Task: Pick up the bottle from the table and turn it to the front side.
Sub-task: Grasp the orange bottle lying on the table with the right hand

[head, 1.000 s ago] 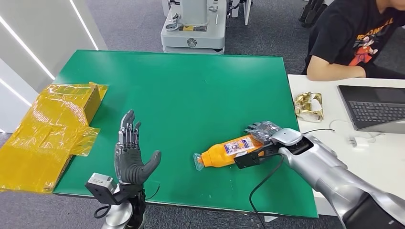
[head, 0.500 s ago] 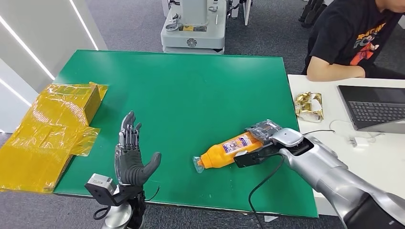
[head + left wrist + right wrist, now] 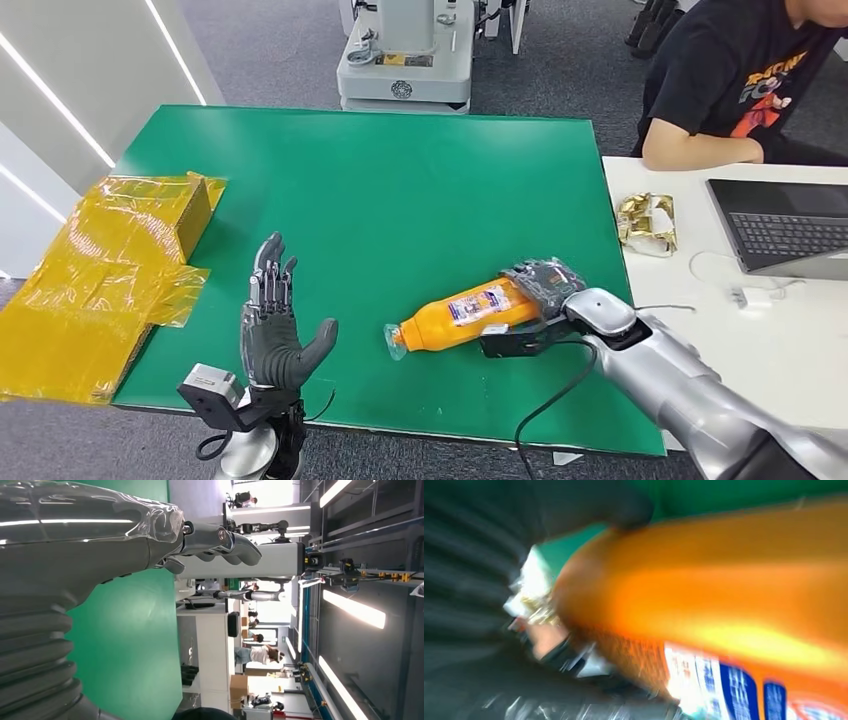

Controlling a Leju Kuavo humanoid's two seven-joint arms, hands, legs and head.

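The bottle (image 3: 455, 315) is glossy orange plastic with a printed paper-like label. The bench (image 3: 400, 180) has a matt green top. At nine o'clock, crinkled yellow film (image 3: 95, 275) shines. The right hand (image 3: 540, 285) wears clear plastic wrap.

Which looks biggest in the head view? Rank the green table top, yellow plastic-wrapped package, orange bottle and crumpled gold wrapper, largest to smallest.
1. Green table top.
2. Yellow plastic-wrapped package, at the table's left edge.
3. Orange bottle, gripped by the right hand.
4. Crumpled gold wrapper on the white desk, farther from the camera, though clearly smallest.
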